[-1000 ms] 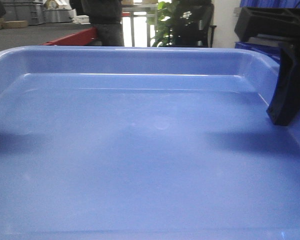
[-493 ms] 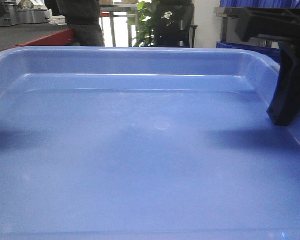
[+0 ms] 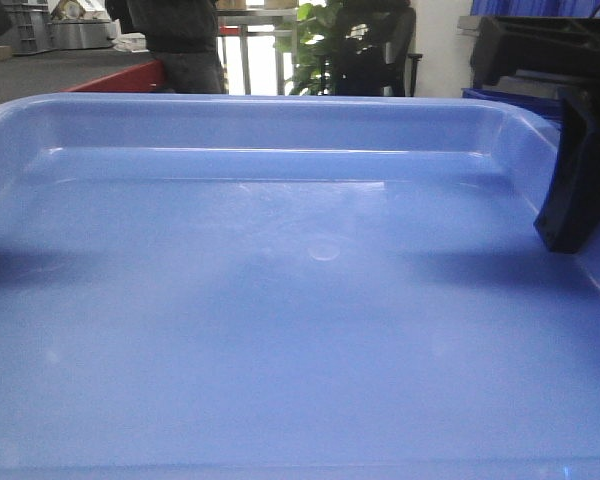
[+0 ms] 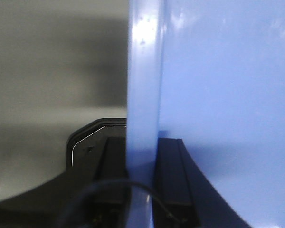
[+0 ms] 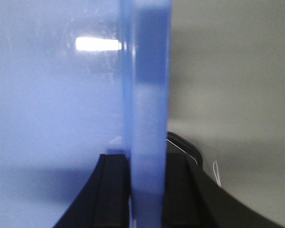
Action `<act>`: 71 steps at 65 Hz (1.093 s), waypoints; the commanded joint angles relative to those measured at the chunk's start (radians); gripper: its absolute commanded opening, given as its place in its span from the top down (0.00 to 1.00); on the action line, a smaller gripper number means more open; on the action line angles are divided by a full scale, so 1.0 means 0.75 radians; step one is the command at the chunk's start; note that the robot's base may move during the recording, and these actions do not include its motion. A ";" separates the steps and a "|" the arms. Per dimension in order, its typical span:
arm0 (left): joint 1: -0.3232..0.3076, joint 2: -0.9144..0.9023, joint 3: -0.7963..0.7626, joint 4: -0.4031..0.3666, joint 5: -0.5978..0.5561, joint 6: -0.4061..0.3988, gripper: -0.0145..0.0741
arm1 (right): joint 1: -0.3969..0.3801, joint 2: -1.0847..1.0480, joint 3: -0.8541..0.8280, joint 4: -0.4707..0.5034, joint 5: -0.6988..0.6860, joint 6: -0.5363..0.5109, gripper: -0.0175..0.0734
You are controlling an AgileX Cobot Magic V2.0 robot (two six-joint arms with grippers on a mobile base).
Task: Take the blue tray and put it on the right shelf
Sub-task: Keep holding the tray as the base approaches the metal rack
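Periwinkle-blue shallow rectangular tray of glossy plastic (image 3: 230,350): where is it against the jaws?

Between them, on both sides. The black left gripper (image 4: 142,159) has one finger outside the rolled rim and one against the inside wall, closed onto it. The black right gripper (image 5: 145,166) clamps the opposite rim in the same way.

How does it lie?

Roughly level with its open face up, going by the front view. Its far wall runs side to side from one clamped rim to the other, with a rounded corner at each end. The small round mark (image 3: 323,250) on the floor sits about midway between the two sets of jaws. The near end is cut off by the frame, so I cannot tell which axis is the longer.

What lies past the far wall?

Beyond the jaws are a person in dark clothes (image 3: 185,40), a green leafy plant (image 3: 325,45) and a red-edged surface (image 3: 120,78), all well apart from the tray
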 commanded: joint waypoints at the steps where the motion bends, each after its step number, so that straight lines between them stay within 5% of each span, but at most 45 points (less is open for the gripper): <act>1: -0.006 -0.026 -0.036 0.015 -0.004 0.001 0.89 | -0.003 -0.035 -0.035 -0.044 -0.036 -0.007 0.63; 71: -0.006 -0.026 -0.036 0.015 -0.004 0.001 0.89 | -0.003 -0.035 -0.035 -0.044 -0.036 -0.007 0.63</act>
